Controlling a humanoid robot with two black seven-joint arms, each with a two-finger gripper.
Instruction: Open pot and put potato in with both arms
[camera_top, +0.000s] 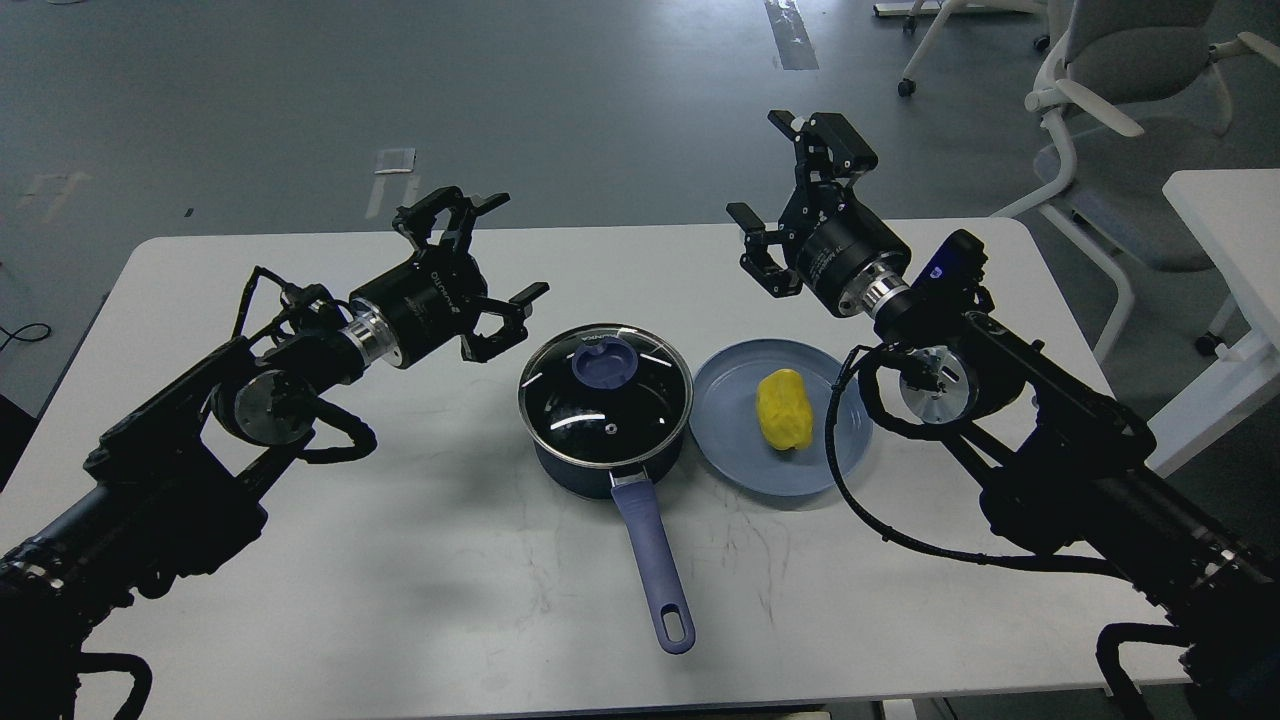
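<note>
The dark navy pot stands mid-table, its long blue-purple handle pointing toward me. A glass lid with a blue knob covers it. The yellow potato lies on a pale-blue plate just right of the pot. My left gripper hovers open above the table, up and left of the lid, holding nothing. My right gripper is open too, raised behind the plate, and it holds nothing.
The white table has bare surface in front of the pot and on both sides. A second white table and a grey office chair stand off to the right on the grey floor.
</note>
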